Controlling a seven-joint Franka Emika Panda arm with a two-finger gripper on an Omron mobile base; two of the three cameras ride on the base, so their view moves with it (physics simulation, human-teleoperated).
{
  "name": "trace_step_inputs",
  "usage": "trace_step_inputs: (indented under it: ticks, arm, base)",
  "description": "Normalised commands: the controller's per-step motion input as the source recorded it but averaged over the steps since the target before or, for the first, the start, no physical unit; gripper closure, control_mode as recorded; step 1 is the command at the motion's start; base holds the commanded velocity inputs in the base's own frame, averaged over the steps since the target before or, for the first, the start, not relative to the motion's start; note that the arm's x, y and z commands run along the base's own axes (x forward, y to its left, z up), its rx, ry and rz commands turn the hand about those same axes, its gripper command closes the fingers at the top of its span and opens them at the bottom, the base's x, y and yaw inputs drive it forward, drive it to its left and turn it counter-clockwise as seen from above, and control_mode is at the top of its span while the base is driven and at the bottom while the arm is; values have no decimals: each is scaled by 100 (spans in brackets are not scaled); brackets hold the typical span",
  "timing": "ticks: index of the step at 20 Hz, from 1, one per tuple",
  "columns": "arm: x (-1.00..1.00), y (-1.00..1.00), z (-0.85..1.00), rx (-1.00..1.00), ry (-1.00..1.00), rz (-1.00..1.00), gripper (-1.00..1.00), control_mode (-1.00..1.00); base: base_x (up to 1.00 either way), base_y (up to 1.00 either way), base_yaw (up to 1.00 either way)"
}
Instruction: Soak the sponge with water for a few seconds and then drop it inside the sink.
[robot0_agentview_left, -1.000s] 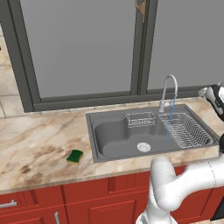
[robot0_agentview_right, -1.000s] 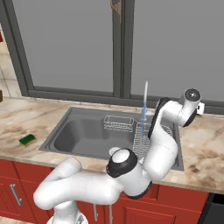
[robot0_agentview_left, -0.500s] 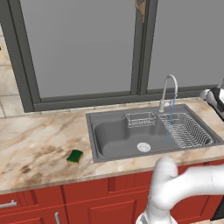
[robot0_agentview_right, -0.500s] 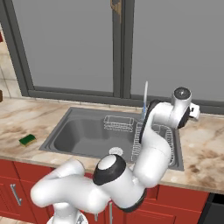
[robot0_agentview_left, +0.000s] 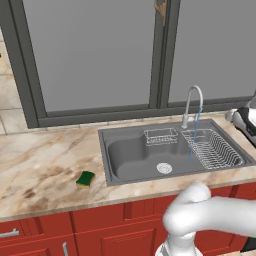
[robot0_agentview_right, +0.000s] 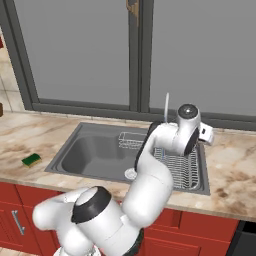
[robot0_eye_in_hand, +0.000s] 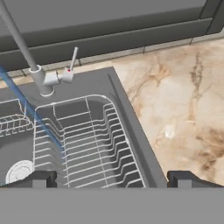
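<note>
One green sponge lies flat on the marble counter in the left base view, just left of the sink; one thin stream of water falls from the gooseneck faucet beside one dish rack. In the right base view the sponge sits well apart from the arm. In the hand view two fingertips stand wide apart, holding nothing, above the rack

Evenly and softly lit, bright throughout, with no clear light source and no glare. Only faint shading inside the sink basin. Flat rendered surfaces, slightly soft and pixelated at edges. No motion blur, no lens distortion, everything equally in focus.
</note>
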Motion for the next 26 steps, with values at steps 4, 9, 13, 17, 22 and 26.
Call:
trace_step_inputs:
  ticks: [4, 9, 13, 17, 22, 26]
  arm:
    - [-65, 52, 9, -2, 0, 0, -100, -100]
    - [-63, 50, 11, -3, 0, -1, -100, -100]
    - [-63, 45, 18, -2, 0, 0, -100, -100]
    - [-57, 53, 11, -4, 0, 0, -100, -100]
    - [-40, 64, 9, -7, 2, -1, -100, -100]
    - [-27, 72, 4, -9, 4, 0, -100, -100]
  base:
    - [0, 0, 0]
    - [0, 0, 0]
    - [0, 0, 0]
    - [0, 0, 0]
    - [0, 0, 0]
    - [0, 0, 0]
